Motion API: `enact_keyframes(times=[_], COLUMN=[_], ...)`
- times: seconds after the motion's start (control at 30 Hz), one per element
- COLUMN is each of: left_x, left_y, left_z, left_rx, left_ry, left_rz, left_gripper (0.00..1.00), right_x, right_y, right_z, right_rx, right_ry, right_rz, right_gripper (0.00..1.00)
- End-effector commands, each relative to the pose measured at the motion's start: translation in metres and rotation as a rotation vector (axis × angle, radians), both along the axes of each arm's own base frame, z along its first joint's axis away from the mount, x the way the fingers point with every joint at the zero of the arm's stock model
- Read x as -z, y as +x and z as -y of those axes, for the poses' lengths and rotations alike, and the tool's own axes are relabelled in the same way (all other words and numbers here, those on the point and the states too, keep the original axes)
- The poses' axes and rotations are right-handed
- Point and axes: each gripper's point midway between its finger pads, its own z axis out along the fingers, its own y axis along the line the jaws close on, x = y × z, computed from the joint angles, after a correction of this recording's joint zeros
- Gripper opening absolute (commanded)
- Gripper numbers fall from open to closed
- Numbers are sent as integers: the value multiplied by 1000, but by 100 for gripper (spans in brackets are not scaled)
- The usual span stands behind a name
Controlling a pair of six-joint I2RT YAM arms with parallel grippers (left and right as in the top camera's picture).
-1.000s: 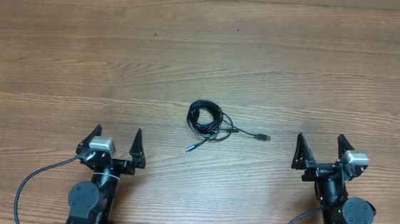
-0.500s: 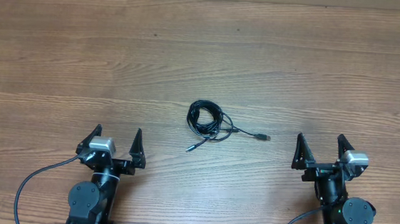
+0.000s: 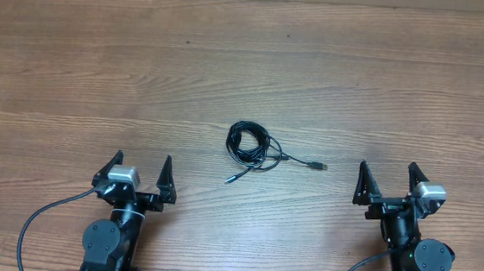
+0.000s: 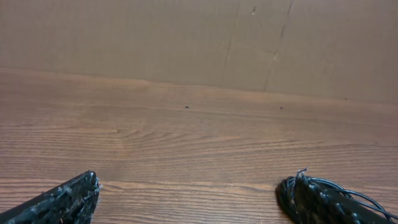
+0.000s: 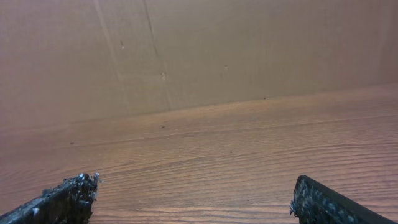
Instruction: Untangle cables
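There is no readable text, label, brand, number or sign in any of the three views.

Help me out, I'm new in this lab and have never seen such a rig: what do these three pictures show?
It is a robot with two arms at a wooden table. The wide picture is taken from above. The left arm and right arm sit at the bottom edge, each ending in two-finger jaws. Both sets of jaws stand wide open and hold nothing. The other two pictures come from small cameras on the wrists. They look forward past the dark fingertips at the table and a brown wall. Between the arms lie thin black cables, coiled in a small bundle with two plug ends trailing out. Neither arm touches them.
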Motion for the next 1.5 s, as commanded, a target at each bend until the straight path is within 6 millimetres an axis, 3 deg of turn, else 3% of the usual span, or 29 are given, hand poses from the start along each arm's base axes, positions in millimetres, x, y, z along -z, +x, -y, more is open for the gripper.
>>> enact_keyframes(times=[0.0,0.77,1.03,1.17,1.47], left_x=[0,-1,-2,-7,-42], left_y=[0,0,-2,-5,-14], left_z=[1,-4,11,16,15], left_rx=[10,-18,63,91,91], left_ry=[21,22,-75,-76,-76], left_rz=[5,11,-1,-12,12], left_gripper=[100,100,100,100,100], right_x=[1,1,1,1,1], right_y=[0,0,0,0,0], right_z=[-1,-1,-1,-1,-1], right_rx=[-2,-2,-2,-2,-2], right_ry=[2,2,2,1,2], right_rz=[8,8,8,8,8], right_gripper=[100,100,100,100,100])
